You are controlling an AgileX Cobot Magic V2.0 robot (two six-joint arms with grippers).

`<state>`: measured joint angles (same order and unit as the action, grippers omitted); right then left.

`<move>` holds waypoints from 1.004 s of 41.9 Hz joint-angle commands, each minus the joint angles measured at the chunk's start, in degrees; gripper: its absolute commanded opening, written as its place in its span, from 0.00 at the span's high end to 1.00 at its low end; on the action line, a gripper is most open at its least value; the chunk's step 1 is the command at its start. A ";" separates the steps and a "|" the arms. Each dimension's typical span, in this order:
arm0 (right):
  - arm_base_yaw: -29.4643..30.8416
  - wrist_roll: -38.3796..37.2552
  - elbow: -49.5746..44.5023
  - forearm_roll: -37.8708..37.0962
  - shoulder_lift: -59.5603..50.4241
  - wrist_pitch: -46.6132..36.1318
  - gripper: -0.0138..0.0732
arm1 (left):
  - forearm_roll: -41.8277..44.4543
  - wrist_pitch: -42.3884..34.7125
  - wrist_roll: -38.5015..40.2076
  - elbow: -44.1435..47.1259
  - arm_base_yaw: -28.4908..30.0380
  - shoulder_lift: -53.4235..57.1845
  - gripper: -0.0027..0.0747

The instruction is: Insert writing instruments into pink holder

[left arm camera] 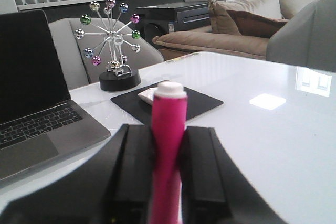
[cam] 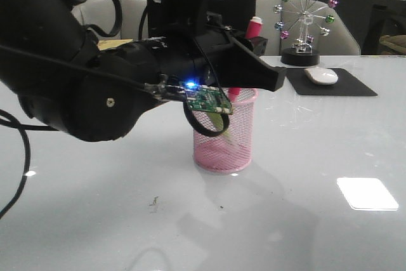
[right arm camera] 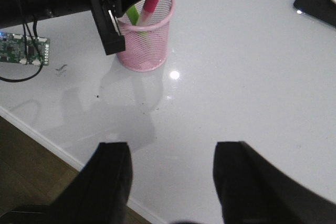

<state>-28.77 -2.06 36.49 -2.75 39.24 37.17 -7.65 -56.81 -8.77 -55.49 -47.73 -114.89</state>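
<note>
My left gripper [cam: 254, 61] hangs over the pink holder [cam: 244, 134] and is shut on the bright pink marker [cam: 254, 28], which stands nearly upright with its lower end inside the cup's rim. In the left wrist view the pink marker [left arm camera: 168, 124] is pinched between the black fingers [left arm camera: 207, 161]. The lime green marker [right arm camera: 132, 14] leans inside the holder [right arm camera: 152, 51], next to the pink marker [right arm camera: 149, 2]. My right gripper [right arm camera: 172, 148] is open and holds nothing, above the table near its front edge and well away from the cup.
A black mouse pad [cam: 352, 87] with a white mouse [cam: 321, 75] lies at the back right, beside a ferris-wheel ornament [cam: 303, 23]. A laptop [left arm camera: 37, 124] sits beyond the cup. The table's front edge [right arm camera: 58, 148] is close to the right gripper.
</note>
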 commanded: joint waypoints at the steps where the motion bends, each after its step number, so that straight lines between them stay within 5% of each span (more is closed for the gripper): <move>1: 0.04 0.05 1.58 -0.59 -0.25 -3.84 0.30 | -0.31 -4.69 0.58 -1.52 -0.33 2.93 0.65; 8: 0.04 0.05 1.58 -0.59 -0.25 -3.84 0.30 | -0.31 -4.81 0.58 -1.52 -0.33 3.07 0.44; 15: 0.04 0.05 1.58 -0.59 -0.25 -3.84 0.30 | -0.05 -3.97 0.58 -1.74 -0.33 5.48 0.44; 19: 0.04 0.05 1.58 -0.59 -0.25 -3.84 0.30 | 0.22 2.67 0.58 -1.74 -0.48 9.97 0.44; 23: 0.04 0.05 1.58 -0.59 -0.25 -3.84 0.30 | 0.10 14.70 0.58 -1.82 -0.38 15.24 0.44; 31: 0.04 0.05 1.58 -0.59 -0.25 -3.84 0.30 | -0.06 52.06 0.58 -4.45 1.99 28.36 0.44; 42: 0.04 0.05 1.58 -0.59 -0.25 -3.84 0.30 | -0.06 83.56 0.58 -4.57 6.82 46.15 0.44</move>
<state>-28.77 -2.06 36.49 -2.75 39.24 37.17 -7.54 20.75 -8.77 -58.06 -42.32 -75.85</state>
